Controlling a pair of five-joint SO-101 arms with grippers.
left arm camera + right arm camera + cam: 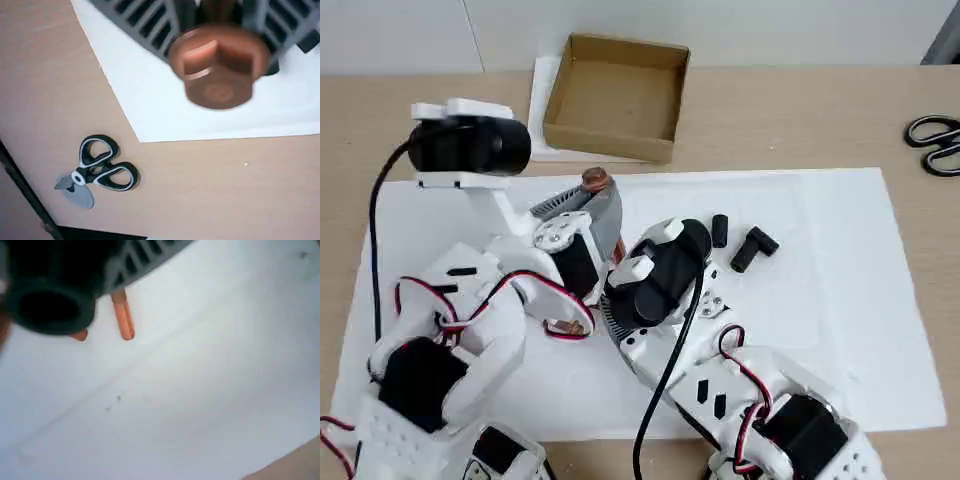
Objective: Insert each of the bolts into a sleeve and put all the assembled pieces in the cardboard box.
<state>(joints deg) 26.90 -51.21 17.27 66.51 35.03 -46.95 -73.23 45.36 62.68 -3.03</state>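
Note:
My left gripper (592, 197) is shut on a copper-brown bolt (595, 180), held above the white sheet just in front of the cardboard box (617, 95). In the left wrist view the bolt's hex head (217, 67) sticks out between the grey ribbed fingers (135, 17). My right gripper (55, 290) is shut on a black sleeve (47, 310), whose open bore faces the camera, low over the paper. Three more black sleeves (720, 230) (752, 248) lie on the sheet to the right of the arms. The box is open.
A white paper sheet (820, 320) covers the wooden table. Black-handled scissors (935, 143) lie at the far right edge, also seen as scissors (95, 170) off the paper. An orange rod-shaped piece (123, 320) shows beside the held sleeve.

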